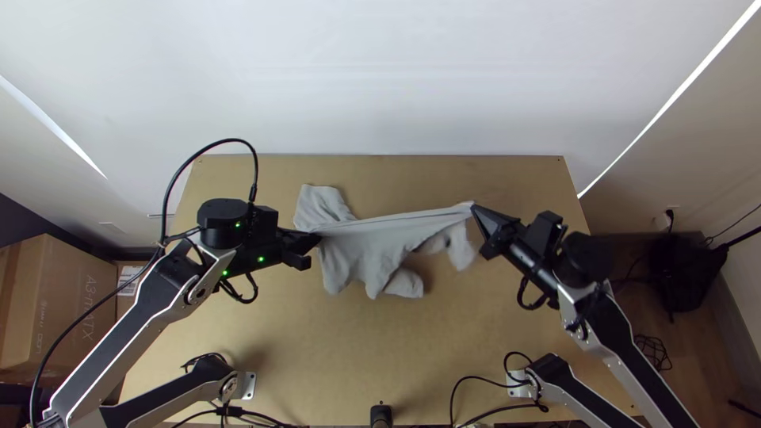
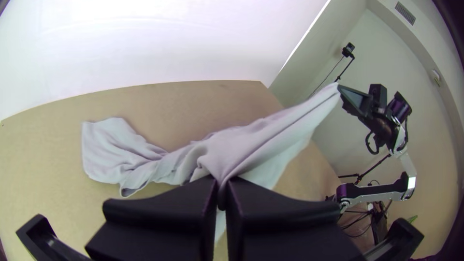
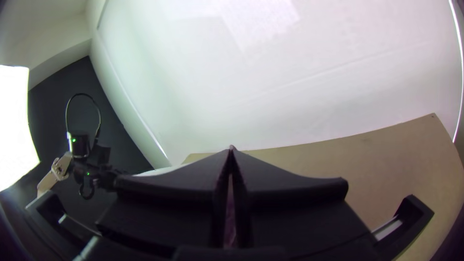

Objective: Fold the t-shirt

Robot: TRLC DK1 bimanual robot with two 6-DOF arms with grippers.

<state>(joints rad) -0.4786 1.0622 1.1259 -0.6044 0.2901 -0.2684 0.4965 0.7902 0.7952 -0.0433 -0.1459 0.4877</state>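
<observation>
On the surface (image 1: 349, 341), a small black device (image 1: 381, 416) sits well to the near side of the shirt (image 1: 361, 257). The left gripper (image 1: 315, 237) is at the shirt's left part, its fingers closed on a gathered bit of cloth. The right gripper (image 1: 475, 209) is at the shirt's right end, its fingers pressed together on a corner. Between them one edge is drawn into a nearly straight line, with loose, rumpled cloth on its near side. Beyond the left gripper, a creased part of the shirt lies on the surface. A white backdrop (image 1: 380, 79) rises beyond the shirt.
</observation>
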